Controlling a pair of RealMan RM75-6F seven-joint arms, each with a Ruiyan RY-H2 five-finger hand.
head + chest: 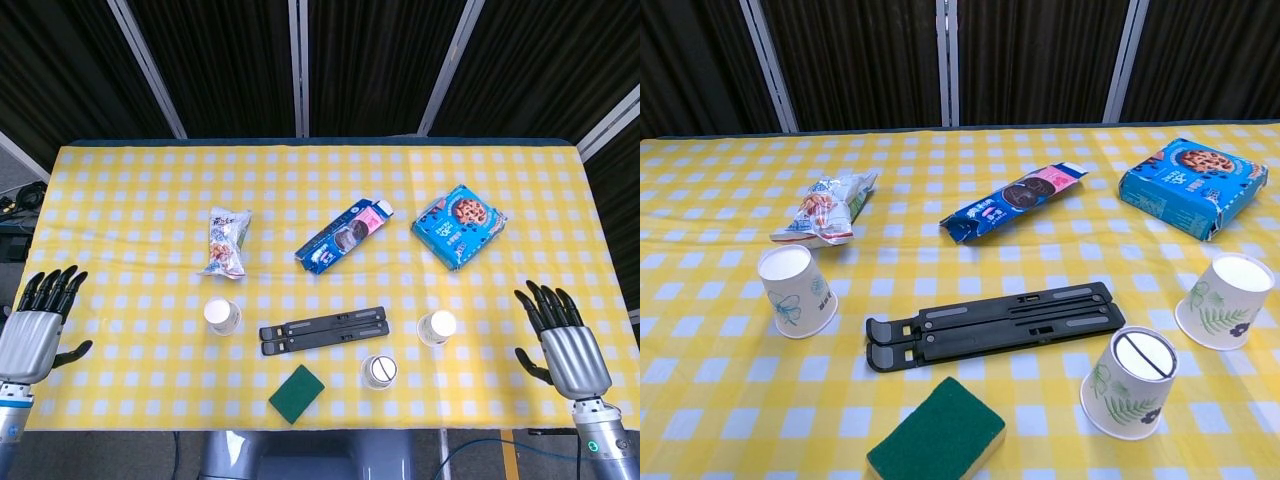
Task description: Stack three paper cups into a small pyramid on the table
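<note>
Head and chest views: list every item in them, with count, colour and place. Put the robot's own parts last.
paper cups: 3, white with a leaf or flower print, all upside down; one left of the stand, one right of it, one in front of it, to its right
folding stand: 1, black, lying flat at front centre
sponge: 1, green, near the front edge
snack bag: 1, silver and white, behind the left cup
cookie packet: 1, blue and pink, centre
cookie box: 1, blue, right rear
tablecloth: 1, yellow and white checks
left hand: 1, grey and black, at the table's left edge, open
right hand: 1, same colours, right edge, open
</note>
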